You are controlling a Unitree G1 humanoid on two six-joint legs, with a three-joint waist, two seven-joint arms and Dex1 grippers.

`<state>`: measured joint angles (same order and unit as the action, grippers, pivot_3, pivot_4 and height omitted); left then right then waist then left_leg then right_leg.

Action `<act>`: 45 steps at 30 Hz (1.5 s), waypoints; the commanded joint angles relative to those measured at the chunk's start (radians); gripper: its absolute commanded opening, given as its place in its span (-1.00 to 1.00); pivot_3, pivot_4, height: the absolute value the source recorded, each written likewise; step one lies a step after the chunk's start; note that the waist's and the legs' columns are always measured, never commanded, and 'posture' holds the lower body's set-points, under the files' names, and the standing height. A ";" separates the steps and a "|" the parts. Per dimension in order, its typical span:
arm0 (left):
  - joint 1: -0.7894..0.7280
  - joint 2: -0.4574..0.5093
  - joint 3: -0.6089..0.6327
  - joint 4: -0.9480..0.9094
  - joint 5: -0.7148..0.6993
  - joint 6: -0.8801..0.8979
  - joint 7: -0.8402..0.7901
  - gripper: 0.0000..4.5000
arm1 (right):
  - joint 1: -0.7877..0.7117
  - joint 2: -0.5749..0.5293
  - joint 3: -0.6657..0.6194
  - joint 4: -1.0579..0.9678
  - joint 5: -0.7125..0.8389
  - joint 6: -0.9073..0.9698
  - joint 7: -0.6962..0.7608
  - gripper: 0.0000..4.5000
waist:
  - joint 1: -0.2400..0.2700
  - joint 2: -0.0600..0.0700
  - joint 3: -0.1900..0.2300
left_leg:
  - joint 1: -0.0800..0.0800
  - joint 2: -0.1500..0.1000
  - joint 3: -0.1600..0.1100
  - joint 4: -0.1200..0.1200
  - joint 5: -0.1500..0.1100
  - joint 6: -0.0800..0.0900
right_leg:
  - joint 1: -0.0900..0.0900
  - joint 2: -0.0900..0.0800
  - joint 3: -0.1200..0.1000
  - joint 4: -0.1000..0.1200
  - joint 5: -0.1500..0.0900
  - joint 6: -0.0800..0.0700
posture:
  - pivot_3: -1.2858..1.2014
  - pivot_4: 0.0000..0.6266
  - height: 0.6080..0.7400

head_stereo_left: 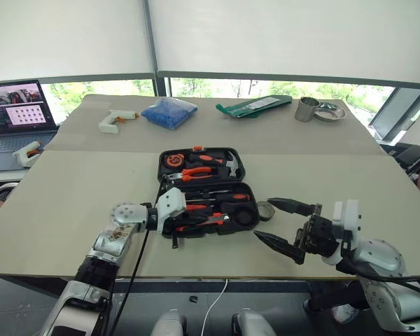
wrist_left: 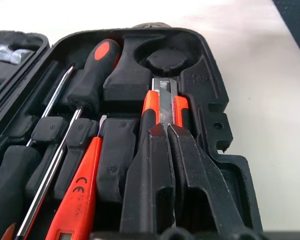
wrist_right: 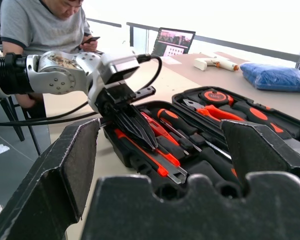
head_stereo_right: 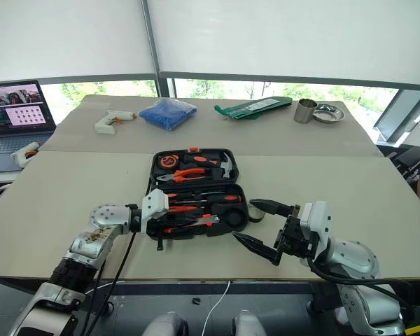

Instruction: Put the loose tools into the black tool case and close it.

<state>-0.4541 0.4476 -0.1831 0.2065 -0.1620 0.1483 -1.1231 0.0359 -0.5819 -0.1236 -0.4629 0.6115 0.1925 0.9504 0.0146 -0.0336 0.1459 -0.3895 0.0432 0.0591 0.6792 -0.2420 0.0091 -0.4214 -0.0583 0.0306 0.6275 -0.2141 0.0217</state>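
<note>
On the pale surface (head_stereo_left: 70,203), left to right: left pincer (wrist_left: 167,131), fingers pressed together and holding nothing, tips resting on the black-and-orange utility knife (wrist_left: 162,105) in its moulded slot. Black plastic clamshell tool case (head_stereo_left: 199,189), lying open at centre; orange-and-black screwdrivers (wrist_left: 82,175) seated in the near half. Small dark tape roll (head_stereo_left: 266,208), loose just beside the case's right edge. Right pincer (head_stereo_left: 278,224), spread wide, empty, near the roll. Roll judged light and stiff; take across its rim. Case lid judged rigid; lift by its far edge.
</note>
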 commanded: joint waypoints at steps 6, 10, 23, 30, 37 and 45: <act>0.048 0.043 -0.086 -0.054 0.023 0.285 0.013 -0.94 | 0.002 -0.010 -0.017 -0.043 0.025 0.024 -0.008 1.00 | -0.007 0.000 -0.001 | 0.001 0.000 0.000 -0.001 0.000 0.000 | 0.000 0.001 0.002 0.000 0.000 0.000 | 0.03 -0.52 1.00; 0.060 0.048 -0.091 -0.049 0.022 0.227 0.016 -0.94 | 0.003 -0.007 -0.018 -0.041 0.017 0.020 -0.010 1.00 | -0.010 0.001 -0.001 | 0.002 0.001 0.000 -0.003 -0.001 0.001 | 0.000 0.002 0.002 0.000 0.000 0.001 | 0.03 -0.52 1.00; 0.003 0.129 0.194 -0.135 -0.264 0.025 -0.176 -0.22 | 0.220 -0.080 -0.221 0.083 -0.132 -0.213 0.065 1.00 | -0.007 -0.003 0.002 | -0.002 0.001 0.002 -0.002 -0.001 0.001 | -0.004 0.001 0.003 -0.001 -0.004 -0.004 | 0.03 -0.52 1.00; 0.121 0.227 0.335 -0.206 -0.321 -0.010 -0.175 0.84 | 0.301 -0.072 -0.266 0.265 -0.222 -0.337 0.048 1.00 | -0.018 -0.003 0.002 | 0.000 0.001 0.004 -0.003 -0.002 0.001 | -0.003 0.000 0.005 -0.002 -0.004 -0.003 | 0.03 -0.52 1.00; 0.195 0.260 0.449 -0.063 -0.397 -0.130 -0.311 0.95 | 0.096 -0.221 -0.142 0.207 -0.261 -0.064 0.010 1.00 | -0.031 -0.004 0.004 | 0.002 0.003 0.005 -0.002 -0.002 0.001 | -0.004 0.000 0.007 0.000 -0.004 -0.004 | 0.03 -0.52 1.00; 0.185 0.216 0.367 -0.217 -0.440 -0.024 -0.266 0.95 | -0.402 -0.385 0.237 0.207 -0.372 0.294 0.143 1.00 | -0.019 -0.005 0.005 | -0.002 0.003 0.007 -0.003 -0.002 0.001 | -0.007 0.001 0.007 -0.001 -0.003 -0.005 | 0.03 -0.52 1.00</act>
<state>-0.2566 0.6676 0.1983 0.0428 -0.5830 0.1101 -1.4097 -0.3290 -0.9526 0.0505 -0.2674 0.2753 0.4372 1.0600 -0.0042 -0.0389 0.1508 -0.3929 0.0456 0.0651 0.6764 -0.2452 0.0109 -0.4291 -0.0575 0.0362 0.6262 -0.2167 0.0181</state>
